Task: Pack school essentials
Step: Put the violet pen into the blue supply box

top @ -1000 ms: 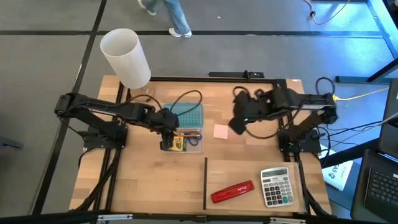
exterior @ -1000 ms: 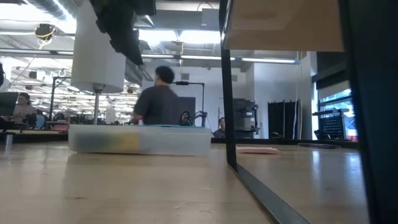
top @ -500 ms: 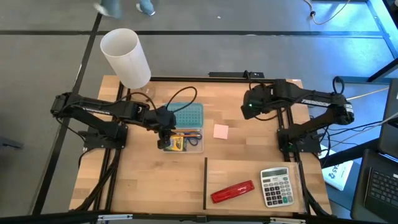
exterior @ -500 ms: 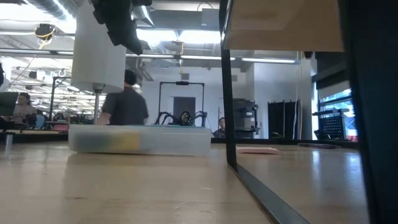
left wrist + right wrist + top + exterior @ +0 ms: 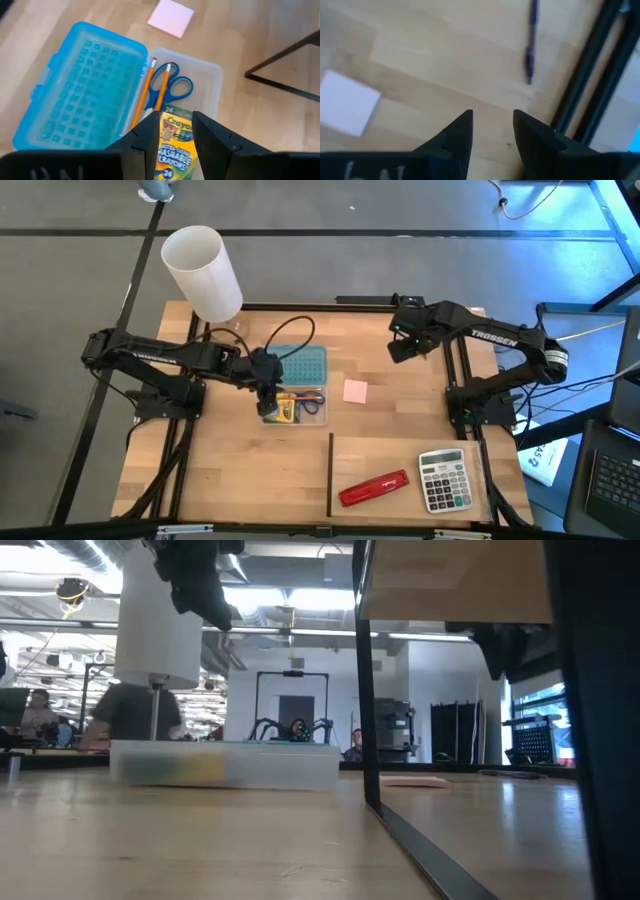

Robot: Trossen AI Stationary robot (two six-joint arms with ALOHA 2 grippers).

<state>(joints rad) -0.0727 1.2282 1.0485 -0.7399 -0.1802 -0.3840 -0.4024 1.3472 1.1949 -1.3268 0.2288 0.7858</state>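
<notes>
An open pencil case lies left of the table's middle. Its blue lid [image 5: 80,90] is folded back, and its clear tray [image 5: 212,85] holds the yellow-green crayon box [image 5: 175,145], blue-handled scissors [image 5: 172,87] and orange pencils [image 5: 145,90]. My left gripper [image 5: 175,117] hangs open well above the tray [image 5: 205,600], over the crayon box, touching nothing. The pink sticky-note pad [image 5: 355,391] lies on the wood right of the case. My right gripper [image 5: 492,115] is open above the table's far right part [image 5: 400,350]. A dark pen [image 5: 530,45] lies on the wood beyond it.
A tall white cylinder [image 5: 203,272] stands at the far left corner. A red stapler [image 5: 374,488] and a grey calculator [image 5: 444,479] lie at the near right, beside a thin black divider [image 5: 330,475]. A person moves in the room behind the table.
My right gripper has swung from near the sticky-note pad toward the table's far edge and sunk lower, coming into the low view from above. It has also rolled. My left gripper has kept its place over the case. Nothing on the table has moved.
</notes>
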